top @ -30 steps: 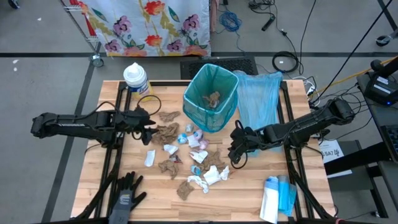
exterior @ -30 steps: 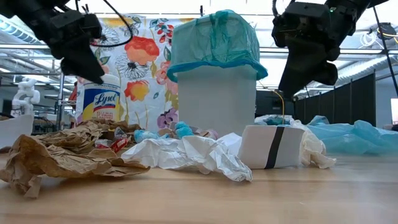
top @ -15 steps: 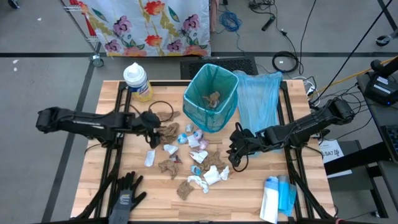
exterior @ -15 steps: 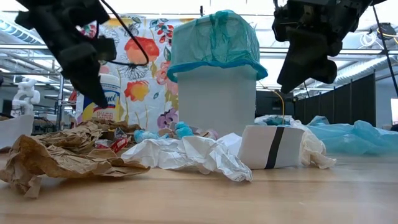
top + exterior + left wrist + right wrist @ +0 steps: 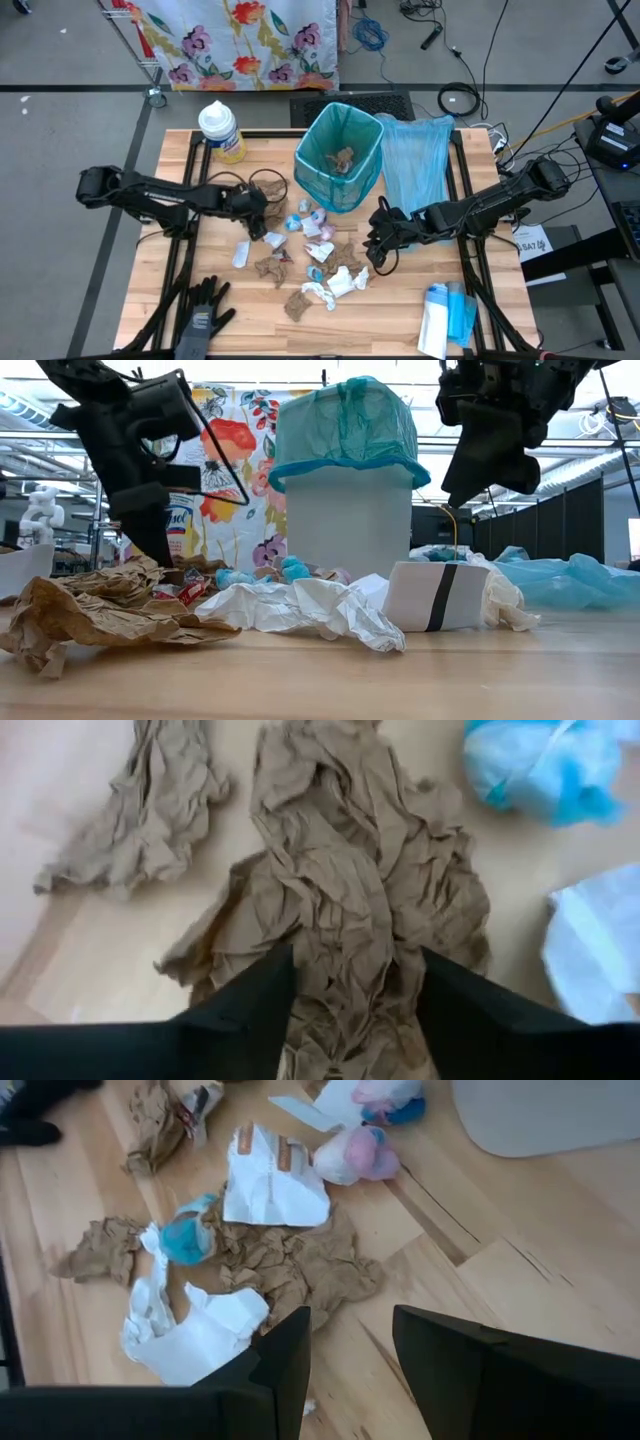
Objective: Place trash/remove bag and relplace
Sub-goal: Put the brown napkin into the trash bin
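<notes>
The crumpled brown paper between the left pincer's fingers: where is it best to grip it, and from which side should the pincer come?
Grip the raised middle ridge of the brown paper wad, coming straight down from above. It lies flat and spread on the table, so its edges give little to pinch, while the folds bunch highest along the centre. The left pincer already straddles that ridge with open fingers, so closing there looks likely to catch it.

Arms: two, dark, near black, built of slim tube links and thicker rounded joint blocks.
Left arm [image 5: 150, 193]: matte black links, a thin black cable looping free near the wrist.
Right arm [image 5: 490, 203]: same dark build, bulkier joint housing at its outer end.
Left claw [image 5: 345, 995]: two flat black fingers with angled inner edges.
Right claw [image 5: 350, 1355]: two broad black fingers, plain and unmarked.
</notes>
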Controlling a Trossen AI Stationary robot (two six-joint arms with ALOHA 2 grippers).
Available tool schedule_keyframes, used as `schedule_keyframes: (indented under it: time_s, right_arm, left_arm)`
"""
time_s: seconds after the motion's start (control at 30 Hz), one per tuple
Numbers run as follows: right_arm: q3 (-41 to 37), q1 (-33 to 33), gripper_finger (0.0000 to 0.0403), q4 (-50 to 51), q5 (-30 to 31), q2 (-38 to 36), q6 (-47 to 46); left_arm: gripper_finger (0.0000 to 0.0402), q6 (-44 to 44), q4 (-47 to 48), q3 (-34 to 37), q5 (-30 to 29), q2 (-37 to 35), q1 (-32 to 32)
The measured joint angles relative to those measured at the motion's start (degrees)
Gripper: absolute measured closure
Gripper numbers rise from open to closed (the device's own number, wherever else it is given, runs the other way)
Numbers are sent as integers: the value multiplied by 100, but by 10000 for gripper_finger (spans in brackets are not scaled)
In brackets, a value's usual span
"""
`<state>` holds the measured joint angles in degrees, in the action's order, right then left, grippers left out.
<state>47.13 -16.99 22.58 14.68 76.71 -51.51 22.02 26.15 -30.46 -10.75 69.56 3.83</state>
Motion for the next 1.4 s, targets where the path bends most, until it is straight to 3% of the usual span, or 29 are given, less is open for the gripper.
schedule_keyframes:
  time_s: [0.17,0.23,0.4,0.53,0.87,1.17,1.4]
  right_arm:
    - [0,0,268,-63,0,0,80]
    - [0,0,268,-63,0,0,95]
    - [0,0,268,-30,0,0,124]
    - [0,0,268,32,0,0,161]
    - [0,0,268,92,20,0,188]
    - [0,0,268,92,22,0,186]
    - [0,0,268,90,22,0,186]
  left_arm:
    - [352,179,12,0,329,173,-5]
    - [386,433,10,0,441,166,-6]
    - [397,898,81,-40,586,-118,-8]
    - [398,1069,656,-460,551,-443,-10]
    - [400,1064,3328,-2642,71,-595,-10]
    - [401,1062,4255,-4387,-534,-595,11]
    - [401,1011,4395,-5108,-584,-575,240]
